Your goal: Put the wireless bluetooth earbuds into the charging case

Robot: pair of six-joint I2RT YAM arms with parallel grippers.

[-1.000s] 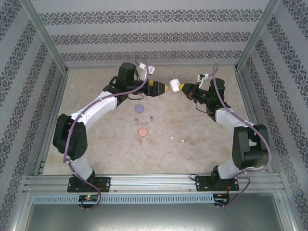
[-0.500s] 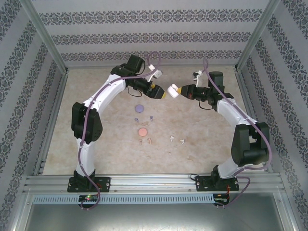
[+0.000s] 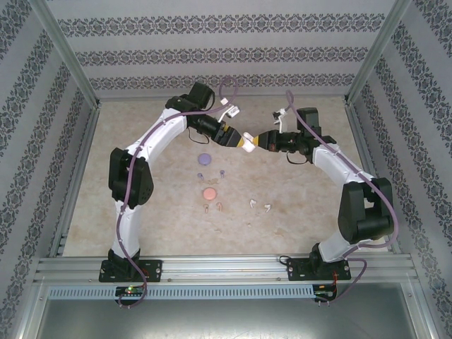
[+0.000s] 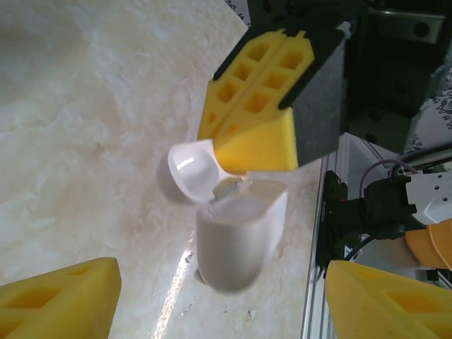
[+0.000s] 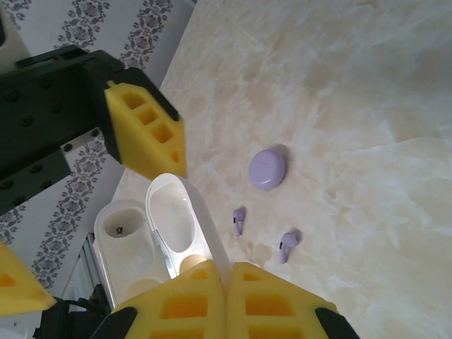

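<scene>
Both arms have closed in mid-air: my right gripper [image 5: 226, 300] pinches the white charging case [image 4: 236, 240], lid open, my left gripper [image 3: 243, 140] spread wide beside it; I reckon the left takes over the case next

Top camera looks down from behind the bases [image 3: 127, 270] — both close wrist cameras share the white case [image 4: 236, 244]

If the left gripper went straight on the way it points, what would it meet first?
Likely the open white charging case, pinched in the right gripper directly ahead; depth is uncertain.
</scene>
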